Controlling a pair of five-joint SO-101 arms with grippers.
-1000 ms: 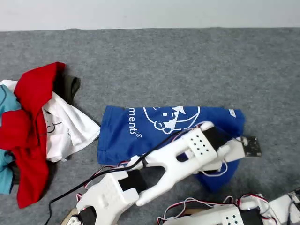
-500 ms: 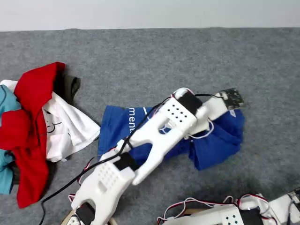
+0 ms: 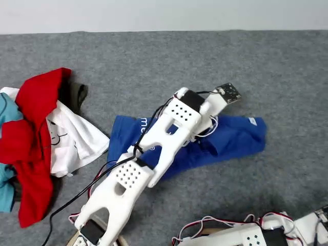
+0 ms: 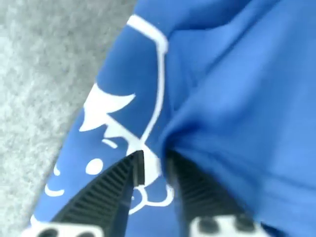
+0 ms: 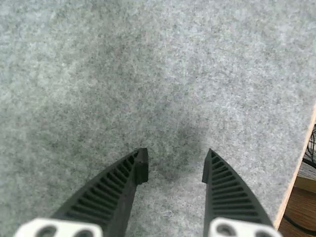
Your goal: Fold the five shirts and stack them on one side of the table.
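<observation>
One fold half made: corner of blue shirt (image 3: 233, 141) hauled from lower right up to frame centre, being let go by left gripper (image 4: 152, 159); right gripper (image 5: 174, 168) apart over bench (image 5: 148, 59).

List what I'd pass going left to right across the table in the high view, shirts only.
teal shirt → red shirt → white shirt → blue shirt
</observation>
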